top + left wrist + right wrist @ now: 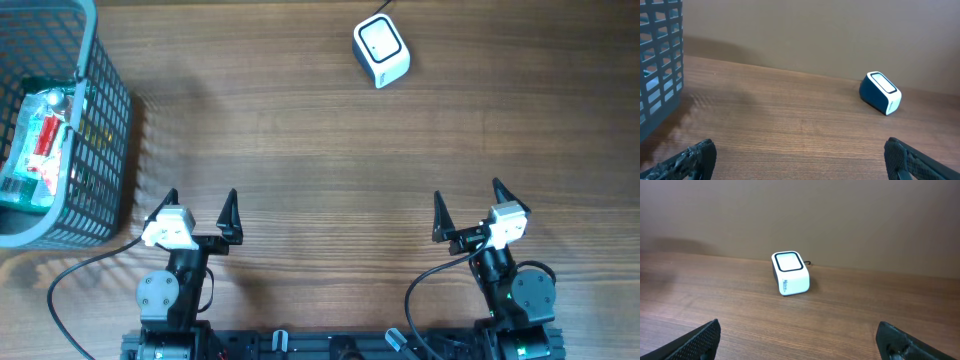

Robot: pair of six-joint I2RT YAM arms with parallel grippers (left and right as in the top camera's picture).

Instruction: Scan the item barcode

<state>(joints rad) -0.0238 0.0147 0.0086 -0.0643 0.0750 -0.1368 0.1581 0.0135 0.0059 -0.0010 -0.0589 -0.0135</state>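
Brown wood-grain table (pixel 300 150), mostly bare. Grey-blue plastic mesh basket (pixel 105 130) sits at the far left edge. Inside it lies the task item, a clear-wrapped green and red package (pixel 40 140), low against the basket's right wall. The small white box scanner with a dark-framed window (pixel 381 50) is far centre-right, well apart from the basket, window facing up.

Left gripper (pixel 202 195) and right gripper (pixel 467 190) hover at the near edge, jaws spread wide, holding nothing.

Step, by my read: fetch the package. The left arm is the nearer one. Drop in from above, clear of the mesh wall, and pinch across the narrow side. Barcode location can't be told, so keep the fingers off the printed faces.
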